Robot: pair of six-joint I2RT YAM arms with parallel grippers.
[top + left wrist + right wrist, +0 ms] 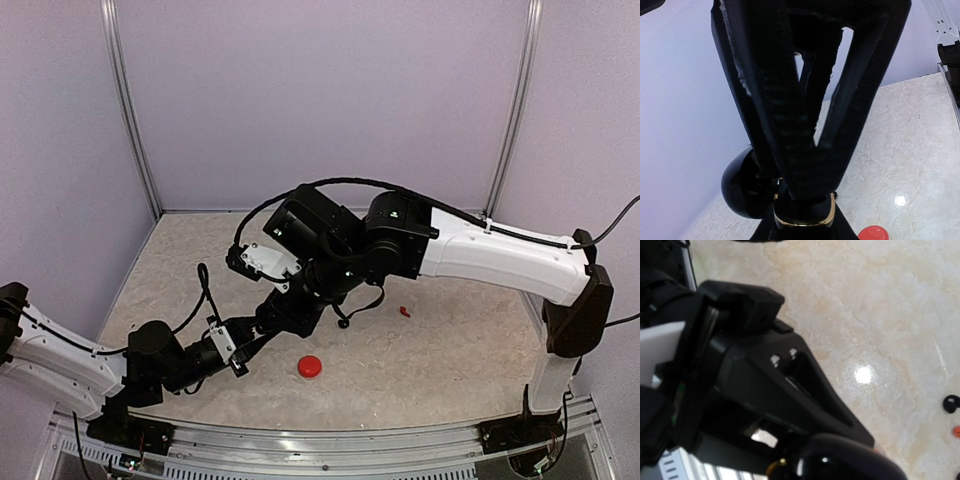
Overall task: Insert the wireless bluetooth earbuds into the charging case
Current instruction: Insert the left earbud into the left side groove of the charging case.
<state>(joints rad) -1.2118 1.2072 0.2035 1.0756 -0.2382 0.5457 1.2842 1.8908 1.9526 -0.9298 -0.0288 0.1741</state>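
My left gripper [802,227] is shut on a black charging case with a gold rim [802,212] and holds it above the table. The case's glossy lid [742,187] hangs open to the left. My right gripper [807,192] comes down from above with its fingers slightly open, tips at the case's mouth. Anything between them is hidden. In the top view both grippers meet at mid table [285,310]. A black earbud [343,322] and a red earbud [404,312] lie loose on the table. They also show in the right wrist view, black [951,403] and red [956,430].
A closed red case [310,367] lies on the table in front of the grippers and shows in the left wrist view [872,233]. Purple walls with metal posts close in the marbled table [450,350].
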